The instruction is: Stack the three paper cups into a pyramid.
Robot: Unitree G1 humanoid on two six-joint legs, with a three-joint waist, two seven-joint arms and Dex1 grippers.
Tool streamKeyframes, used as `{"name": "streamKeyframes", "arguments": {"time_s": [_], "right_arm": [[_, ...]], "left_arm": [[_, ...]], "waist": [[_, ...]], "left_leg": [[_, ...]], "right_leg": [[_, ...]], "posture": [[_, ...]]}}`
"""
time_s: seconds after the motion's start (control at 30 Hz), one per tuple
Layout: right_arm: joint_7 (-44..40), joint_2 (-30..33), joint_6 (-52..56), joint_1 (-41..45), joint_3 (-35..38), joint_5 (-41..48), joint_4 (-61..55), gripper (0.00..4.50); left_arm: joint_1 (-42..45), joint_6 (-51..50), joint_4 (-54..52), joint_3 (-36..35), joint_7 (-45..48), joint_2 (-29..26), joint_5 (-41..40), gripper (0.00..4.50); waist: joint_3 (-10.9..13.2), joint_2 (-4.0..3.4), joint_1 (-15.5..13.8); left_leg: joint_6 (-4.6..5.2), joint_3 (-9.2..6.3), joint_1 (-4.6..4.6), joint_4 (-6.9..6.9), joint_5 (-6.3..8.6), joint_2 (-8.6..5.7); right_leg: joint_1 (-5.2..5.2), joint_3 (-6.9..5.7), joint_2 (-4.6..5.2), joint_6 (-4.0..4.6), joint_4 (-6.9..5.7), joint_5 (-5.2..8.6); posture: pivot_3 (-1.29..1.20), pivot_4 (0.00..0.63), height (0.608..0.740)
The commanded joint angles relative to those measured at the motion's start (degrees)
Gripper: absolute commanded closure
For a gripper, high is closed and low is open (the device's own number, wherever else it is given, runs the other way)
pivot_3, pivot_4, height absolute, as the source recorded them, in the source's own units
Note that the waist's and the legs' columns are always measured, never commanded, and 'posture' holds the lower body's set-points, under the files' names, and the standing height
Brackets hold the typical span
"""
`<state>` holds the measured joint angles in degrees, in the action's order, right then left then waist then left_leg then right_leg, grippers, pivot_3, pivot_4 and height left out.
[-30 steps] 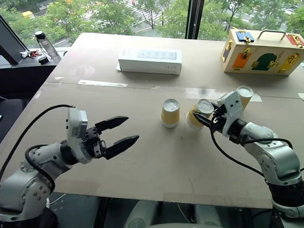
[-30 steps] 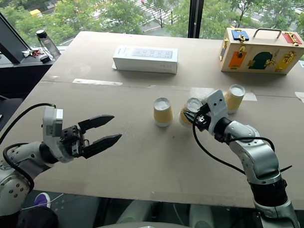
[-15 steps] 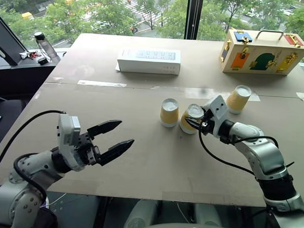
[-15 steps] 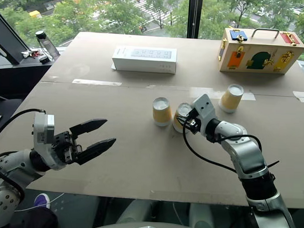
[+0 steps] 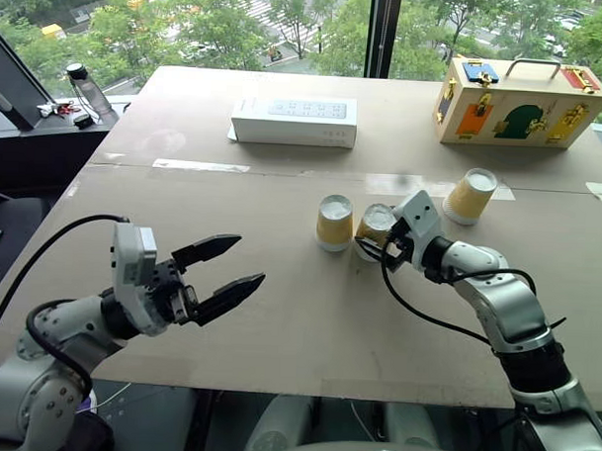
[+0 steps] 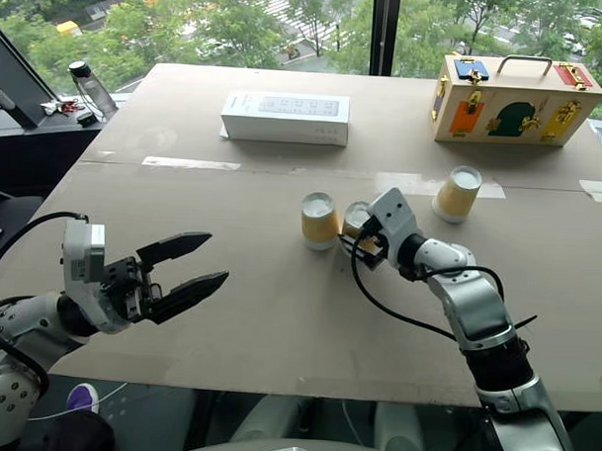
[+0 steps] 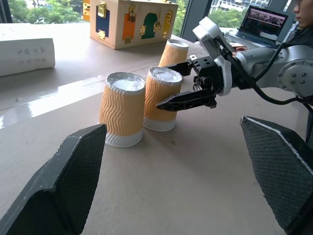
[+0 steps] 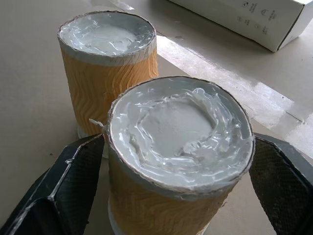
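Note:
Three paper cups stand upside down on the table, mustard-yellow with white bases up. Two stand close together in the middle: the left cup (image 5: 335, 223) and the right cup (image 5: 374, 227). The third cup (image 5: 472, 196) stands apart, further back on the right. My right gripper (image 5: 370, 247) is open, with one finger (image 8: 73, 191) on each side of the middle-right cup (image 8: 176, 147) and a gap showing at both. My left gripper (image 5: 248, 260) hovers open and empty over the front left of the table, well short of the cups.
A long white box (image 5: 295, 120) lies at the back centre and a wooden latch box (image 5: 523, 103) at the back right. A bottle (image 5: 88, 84) stands off the table's far left. In the left wrist view a laptop (image 7: 266, 22) and a person sit beyond the cups.
My right gripper carried the tilted cup leftward, set it upright beside the middle cup, and opened. The left gripper stayed open in place.

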<state>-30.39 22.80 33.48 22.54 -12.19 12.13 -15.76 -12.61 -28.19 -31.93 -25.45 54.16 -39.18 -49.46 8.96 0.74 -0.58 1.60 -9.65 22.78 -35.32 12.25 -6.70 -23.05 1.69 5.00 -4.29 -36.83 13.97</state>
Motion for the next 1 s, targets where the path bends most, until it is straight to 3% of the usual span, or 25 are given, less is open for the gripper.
{"name": "streamKeyframes", "arguments": {"time_s": [0.03, 0.1, 0.23, 0.33, 0.43, 0.53, 1.0], "right_arm": [[-3.72, 1.32, -2.27, -0.26, 5.84, 5.22, -6.80, 0.03], [-7.05, 2.72, -1.79, -0.66, 10.78, 11.24, -10.66, 0.03], [-4.58, 1.93, 1.12, 2.16, 18.65, 18.26, -9.90, 0.03], [-1.74, 3.92, 2.11, 4.50, 19.38, 15.08, -5.30, 0.03], [5.30, 7.15, -1.71, 7.24, 17.65, 4.07, 6.40, 0.03], [8.50, 7.40, -3.35, 9.17, 18.03, 0.57, 13.46, 0.03], [12.46, 4.61, 0.59, 11.69, 21.87, 0.92, 23.19, 0.03]], "left_arm": [[0.38, 1.26, -0.41, -0.61, 0.79, -0.78, -0.23, 0.00], [0.60, 1.42, -0.32, -0.19, 0.98, -0.58, -0.08, 0.00], [1.46, 1.42, -0.42, 0.70, 0.97, -0.38, -0.22, 0.00], [2.23, 1.31, -0.48, 1.27, 0.78, -0.42, -0.42, 0.00], [2.85, 1.13, -1.30, 1.73, 1.14, -0.67, -0.86, 0.00], [3.67, 0.62, -2.56, 1.52, 1.48, -0.97, -2.72, 0.00], [5.16, -0.88, -5.67, 0.50, 0.20, -3.32, -7.06, 0.00]], "waist": [[0.00, 0.00, -0.01], [0.01, 0.00, -0.09], [0.01, 0.01, -0.06], [0.01, 0.01, 0.14], [0.01, 0.01, 0.06], [0.01, 0.01, -0.11], [0.01, 0.01, 1.37]], "left_leg": [[0.00, -0.01, 0.00, 0.00, 0.00, 0.00], [0.01, -0.01, 0.00, 0.00, 0.01, 0.00], [0.03, -0.03, 0.01, 0.00, 0.02, 0.00], [0.03, 0.00, -0.02, 0.00, 0.02, 0.02], [0.02, 0.01, -0.02, 0.00, 0.01, 0.01], [-0.21, 0.08, 0.00, 0.04, -0.13, -0.02], [-0.22, 0.71, 0.07, 0.20, -0.15, 0.06]], "right_leg": [[0.00, -0.01, 0.00, 0.00, 0.00, 0.00], [0.00, 0.00, 0.01, 0.00, 0.00, 0.00], [0.02, -0.02, 0.03, 0.00, 0.02, 0.00], [0.02, 0.02, 0.04, 0.03, 0.01, 0.01], [0.01, 0.00, 0.03, 0.04, 0.01, 0.01], [-0.02, 0.04, 0.02, 0.03, 0.02, 0.00], [-0.28, 0.68, 0.01, -0.01, -0.02, -0.03]], "posture": [[0.00, 0.150, 0.740], [0.00, 0.150, 0.740], [0.00, 0.150, 0.740], [0.00, 0.150, 0.740], [0.00, 0.150, 0.740], [0.00, 0.150, 0.740], [0.00, 0.150, 0.740]]}}
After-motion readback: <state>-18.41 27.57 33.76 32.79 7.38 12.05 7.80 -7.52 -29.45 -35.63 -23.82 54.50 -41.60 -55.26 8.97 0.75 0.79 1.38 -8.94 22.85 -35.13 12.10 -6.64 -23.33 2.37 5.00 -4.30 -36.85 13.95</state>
